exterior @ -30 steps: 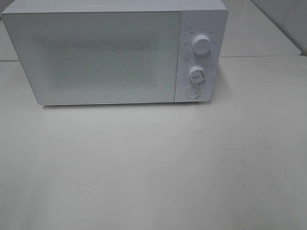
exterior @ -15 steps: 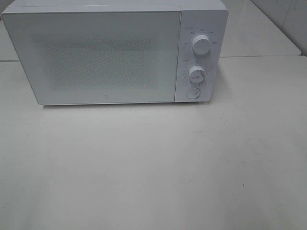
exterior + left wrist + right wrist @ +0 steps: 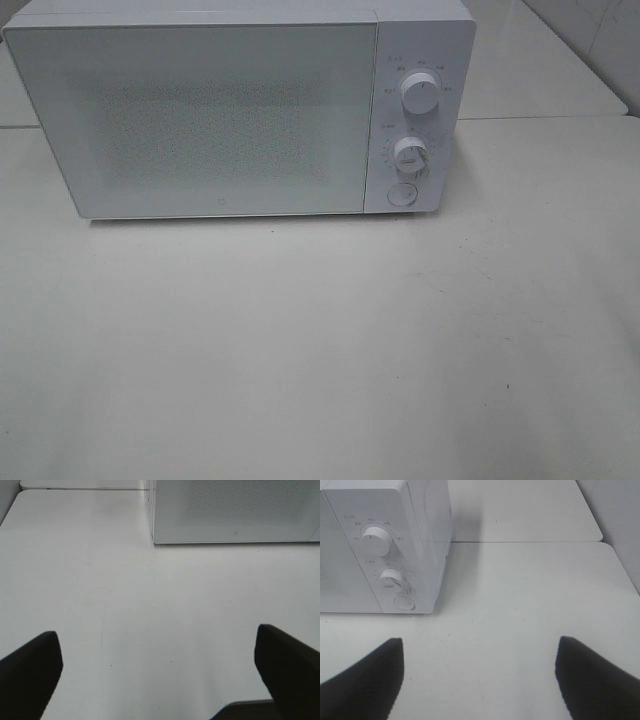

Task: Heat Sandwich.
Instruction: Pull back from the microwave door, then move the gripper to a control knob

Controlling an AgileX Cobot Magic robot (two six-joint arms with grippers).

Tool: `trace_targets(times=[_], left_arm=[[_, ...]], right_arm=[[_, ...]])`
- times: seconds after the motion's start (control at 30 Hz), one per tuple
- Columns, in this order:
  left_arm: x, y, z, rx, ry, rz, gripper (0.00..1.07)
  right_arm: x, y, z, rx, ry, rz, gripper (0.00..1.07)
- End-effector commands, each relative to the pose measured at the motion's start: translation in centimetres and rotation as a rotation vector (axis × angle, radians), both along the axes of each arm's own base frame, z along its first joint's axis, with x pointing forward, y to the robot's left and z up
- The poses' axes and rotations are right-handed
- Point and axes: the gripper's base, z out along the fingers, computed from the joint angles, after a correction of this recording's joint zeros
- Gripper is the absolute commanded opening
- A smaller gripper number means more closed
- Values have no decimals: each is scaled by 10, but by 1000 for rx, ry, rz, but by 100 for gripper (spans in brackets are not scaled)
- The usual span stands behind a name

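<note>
Left end effector was wide open, empty, dark fingers far apart. Right end effector was open too, empty, angled down and forward.

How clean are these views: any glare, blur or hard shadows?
Exterior high: flat, even light, no glare, only a faint shadow under the grainy-looking microwave. Left wrist: the left gripper is soft-edged, the table sharp. Right wrist: right gripper likewise blurred, dials readable.

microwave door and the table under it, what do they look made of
Microwave door: smooth pale panel, probably glass or glossy plastic, with a fine dotted mesh showing through. Table: matte off-white top, likely laminate or plastic, with faint scuffs.
</note>
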Motion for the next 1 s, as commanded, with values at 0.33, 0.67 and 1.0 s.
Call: trace_targets(times=[0.33, 0.67, 1.0], left_arm=[[-4, -1, 0, -12, -29, 1, 98], [-4, -1, 0, -12, -29, 1, 98], [-4, -1, 0, -12, -29, 1, 98]], right_arm=[[42, 6, -14, 16, -4, 15, 76], [79, 12, -29, 37, -50, 38, 76], [112, 25, -55, 57, -120, 89, 76]])
